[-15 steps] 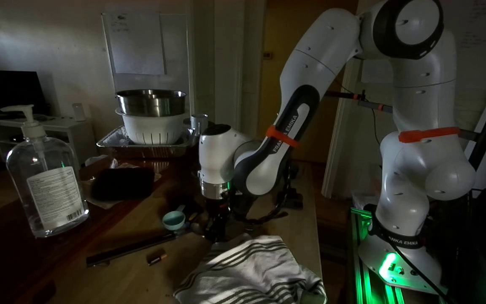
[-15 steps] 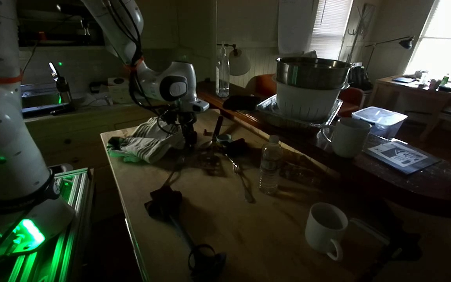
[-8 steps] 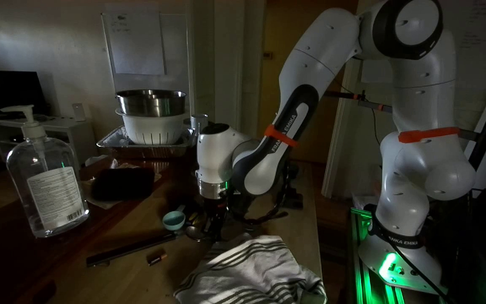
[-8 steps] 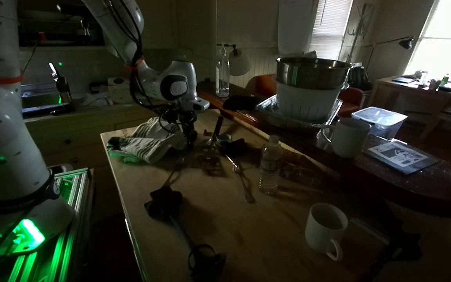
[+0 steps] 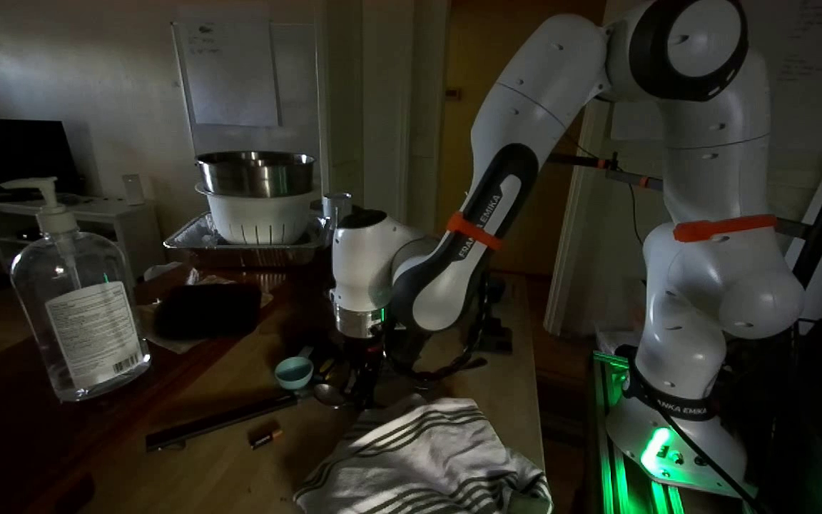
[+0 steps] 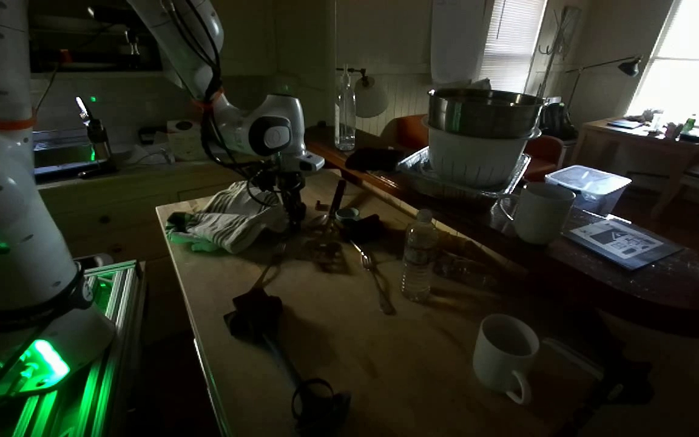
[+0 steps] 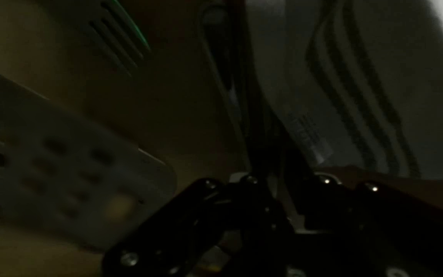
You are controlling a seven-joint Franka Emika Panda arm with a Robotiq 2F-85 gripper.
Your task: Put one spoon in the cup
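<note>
Teal and mouth-up, the cup [image 5: 294, 378] seemed placed to receive the spoon [image 5: 329, 395], whose head lay just outside it. Farther from the cup, the gripper [image 7: 278, 161] pointed down, probably to leave that head free; darkness hid whether it clenched the spoon.

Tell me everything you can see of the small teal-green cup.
The teal-green cup is small, low and round, perhaps plastic or ceramic. It looks upright, mouth up, on the wooden table, its base unclear. What seems a short pale handle juts from its far side in an exterior view. A spoon is close by, outside it. The jaws stand apart from it. What else touches it is too dark to tell.
</note>
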